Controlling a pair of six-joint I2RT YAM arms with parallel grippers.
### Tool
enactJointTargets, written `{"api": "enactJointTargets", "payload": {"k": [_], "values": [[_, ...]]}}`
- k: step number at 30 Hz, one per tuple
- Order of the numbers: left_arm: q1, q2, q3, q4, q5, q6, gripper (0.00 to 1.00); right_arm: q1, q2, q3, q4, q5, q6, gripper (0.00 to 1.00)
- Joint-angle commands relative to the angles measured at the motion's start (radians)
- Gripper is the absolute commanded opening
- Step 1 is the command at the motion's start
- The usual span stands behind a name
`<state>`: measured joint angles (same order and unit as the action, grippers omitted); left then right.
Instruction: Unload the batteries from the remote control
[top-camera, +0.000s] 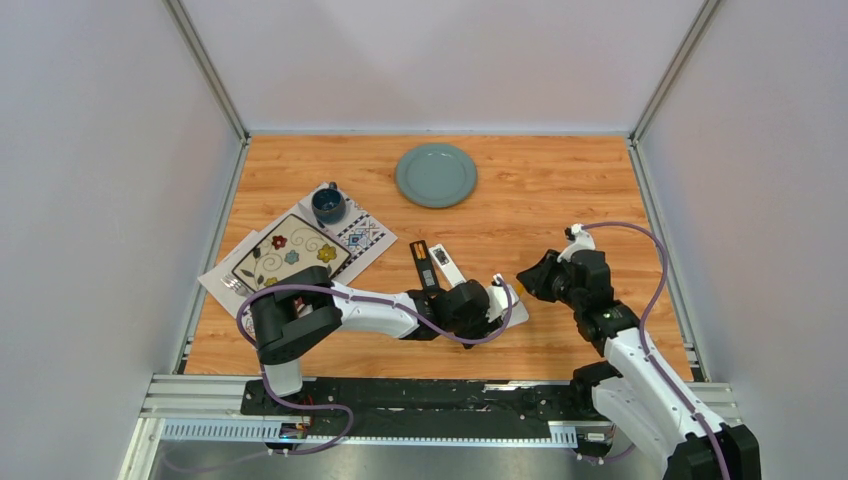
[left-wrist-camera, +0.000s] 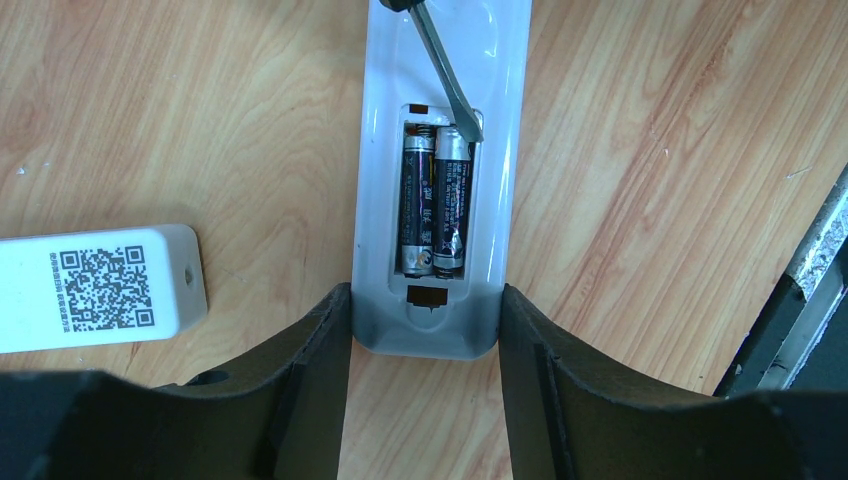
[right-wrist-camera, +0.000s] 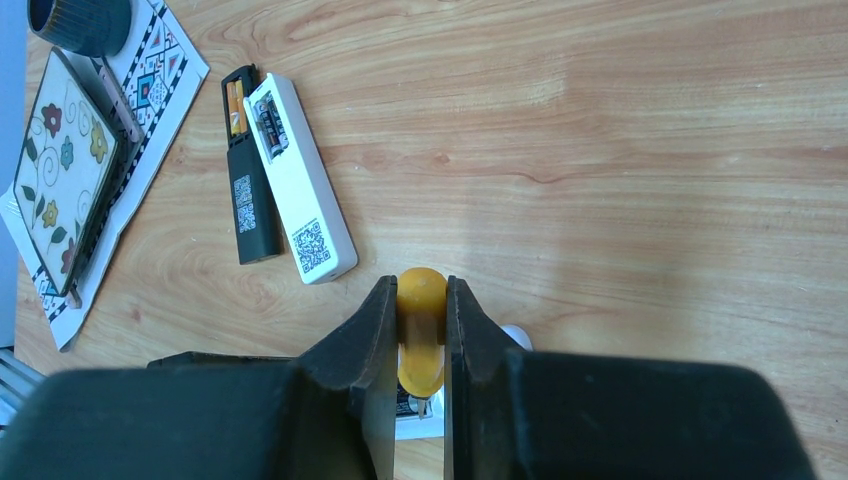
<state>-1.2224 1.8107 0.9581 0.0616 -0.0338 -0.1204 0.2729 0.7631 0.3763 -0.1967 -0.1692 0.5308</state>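
Just two batteries (left-wrist-camera: 433, 205) in one remote (left-wrist-camera: 505, 150) tight between left fingers (left-wrist-camera: 290, 390); right fingers (right-wrist-camera: 365, 350) tight around one screwdriver (right-wrist-camera: 421, 330).

Top view: high, rearward, looking down on the whole worktop (top-camera: 560, 200). Wrist views: close, facing down; both show the QR-labelled remote (left-wrist-camera: 95, 290) (right-wrist-camera: 305, 200).

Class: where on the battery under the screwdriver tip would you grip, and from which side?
Probably the end at the screwdriver blade, from above. The battery lies recessed, a wall on one flank, its twin on the other, so a grip fits only once that end is levered up.
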Motion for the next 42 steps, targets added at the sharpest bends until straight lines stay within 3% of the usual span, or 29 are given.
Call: {"api": "enactJointTargets", "payload": {"k": [1, 42], "values": [[-0.009, 0.061, -0.047, -0.115, 0.094, -0.032, 0.10, 0.009, -0.002, 0.001, 0.069, 0.033, 0.005, 0.00], [-0.009, 0.068, -0.056, -0.100, 0.080, -0.061, 0.06, 0.015, -0.081, -0.057, -0.011, 0.048, 0.021, 0.00]]}}
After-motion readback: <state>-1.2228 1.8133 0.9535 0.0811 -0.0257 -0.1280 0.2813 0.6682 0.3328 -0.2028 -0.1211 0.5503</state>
